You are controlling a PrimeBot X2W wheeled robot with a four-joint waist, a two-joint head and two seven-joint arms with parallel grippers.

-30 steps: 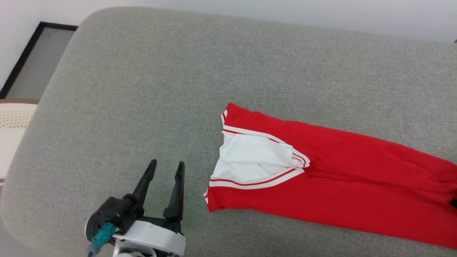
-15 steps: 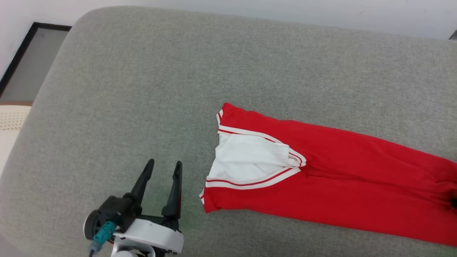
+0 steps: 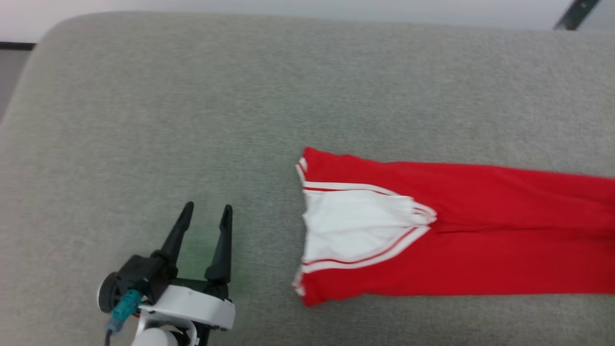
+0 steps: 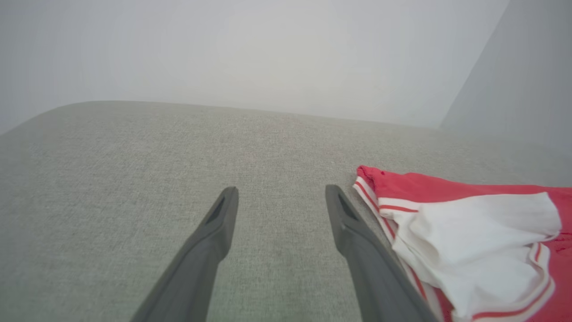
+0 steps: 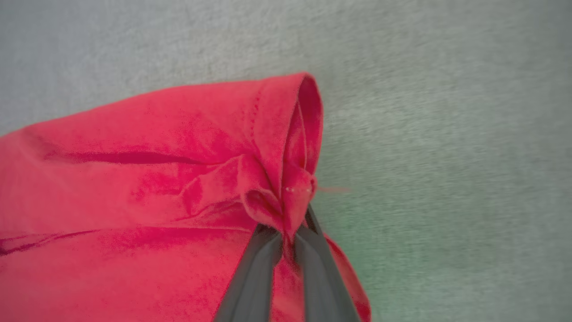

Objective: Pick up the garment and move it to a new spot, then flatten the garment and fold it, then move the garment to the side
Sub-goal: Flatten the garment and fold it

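Right fingers [image 5: 254, 277] tight on garment [image 5: 134, 179] hem

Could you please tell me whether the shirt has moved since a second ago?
Yes. Although the camera shifted too, the shirt has slid right: its collar end now lies farther from the left corner of the cushion.

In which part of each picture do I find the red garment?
Head view: garment at centre right, running off the right edge.
Left wrist view: garment at lower right, beside the left gripper.
Right wrist view: garment across the left half, pinched by the right gripper.
Shared landmark: the grey cushion.
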